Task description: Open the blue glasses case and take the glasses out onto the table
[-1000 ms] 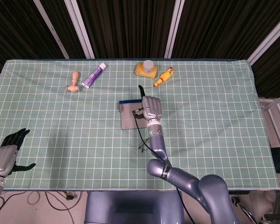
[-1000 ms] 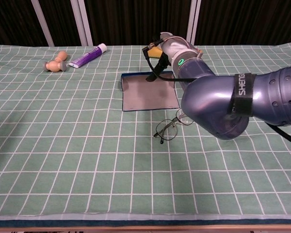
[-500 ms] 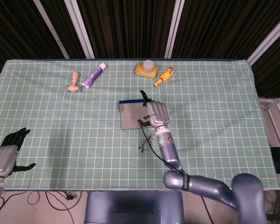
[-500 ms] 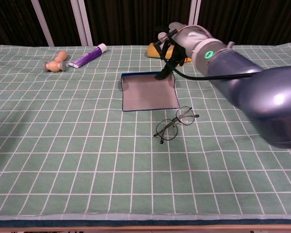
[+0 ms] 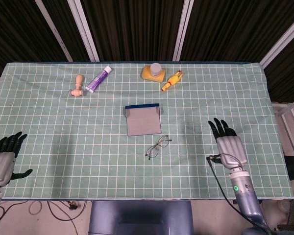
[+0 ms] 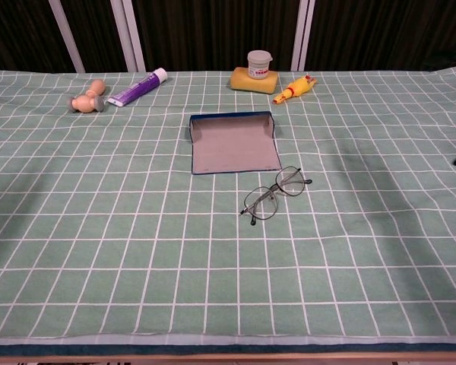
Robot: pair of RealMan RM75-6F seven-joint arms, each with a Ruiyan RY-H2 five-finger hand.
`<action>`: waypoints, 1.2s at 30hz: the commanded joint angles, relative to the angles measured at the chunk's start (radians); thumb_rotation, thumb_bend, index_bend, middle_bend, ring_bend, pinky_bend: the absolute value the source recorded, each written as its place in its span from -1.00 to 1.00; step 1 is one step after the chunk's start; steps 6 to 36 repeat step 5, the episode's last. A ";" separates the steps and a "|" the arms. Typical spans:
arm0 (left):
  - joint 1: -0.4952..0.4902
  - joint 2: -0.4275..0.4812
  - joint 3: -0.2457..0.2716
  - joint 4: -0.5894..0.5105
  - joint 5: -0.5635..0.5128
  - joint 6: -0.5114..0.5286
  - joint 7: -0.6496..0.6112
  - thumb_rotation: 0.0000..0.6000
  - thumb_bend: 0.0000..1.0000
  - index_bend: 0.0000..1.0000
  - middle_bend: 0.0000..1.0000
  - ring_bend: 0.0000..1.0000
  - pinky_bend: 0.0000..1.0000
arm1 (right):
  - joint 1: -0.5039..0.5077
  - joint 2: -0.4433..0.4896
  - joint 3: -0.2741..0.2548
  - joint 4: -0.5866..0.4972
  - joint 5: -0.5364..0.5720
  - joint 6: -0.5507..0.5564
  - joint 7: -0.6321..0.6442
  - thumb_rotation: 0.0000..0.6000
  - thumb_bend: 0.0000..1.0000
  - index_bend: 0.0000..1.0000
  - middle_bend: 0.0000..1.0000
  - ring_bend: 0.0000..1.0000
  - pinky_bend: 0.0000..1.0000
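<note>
Blue glasses case (image 5: pixel 143 120): open on the worktop (image 5: pixel 63 127); glasses (image 5: pixel 157 146) folded just beside its near right corner, task apparently complete. Right hand (image 5: pixel 229 145) and left hand (image 5: pixel 4 159): both empty, fingers spread, well apart from the case. Risk: a careless arm sweep past the case could snag the thin frames and drag them.

Wooden figure (image 5: pixel 77 86): lying at far left of the tabletop (image 5: pixel 63 137).
Purple tube (image 5: pixel 98 79): just beside it.
White jar (image 5: pixel 156 68): on yellow sponge (image 5: pixel 152 74).
Yellow rubber chicken (image 5: pixel 172 80): right of sponge.
</note>
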 commanded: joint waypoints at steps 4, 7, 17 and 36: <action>0.010 -0.019 0.003 0.020 0.038 0.038 0.021 1.00 -1.00 -1.00 -1.00 -1.00 -1.00 | -0.162 0.077 -0.120 0.061 -0.172 0.139 0.144 1.00 -0.94 -1.00 -1.00 -1.00 -0.54; 0.012 -0.023 0.004 0.024 0.043 0.043 0.022 1.00 -1.00 -1.00 -1.00 -1.00 -1.00 | -0.181 0.081 -0.129 0.082 -0.187 0.154 0.164 1.00 -0.94 -1.00 -1.00 -1.00 -0.54; 0.012 -0.023 0.004 0.024 0.043 0.043 0.022 1.00 -1.00 -1.00 -1.00 -1.00 -1.00 | -0.181 0.081 -0.129 0.082 -0.187 0.154 0.164 1.00 -0.94 -1.00 -1.00 -1.00 -0.54; 0.012 -0.023 0.004 0.024 0.043 0.043 0.022 1.00 -1.00 -1.00 -1.00 -1.00 -1.00 | -0.181 0.081 -0.129 0.082 -0.187 0.154 0.164 1.00 -0.94 -1.00 -1.00 -1.00 -0.54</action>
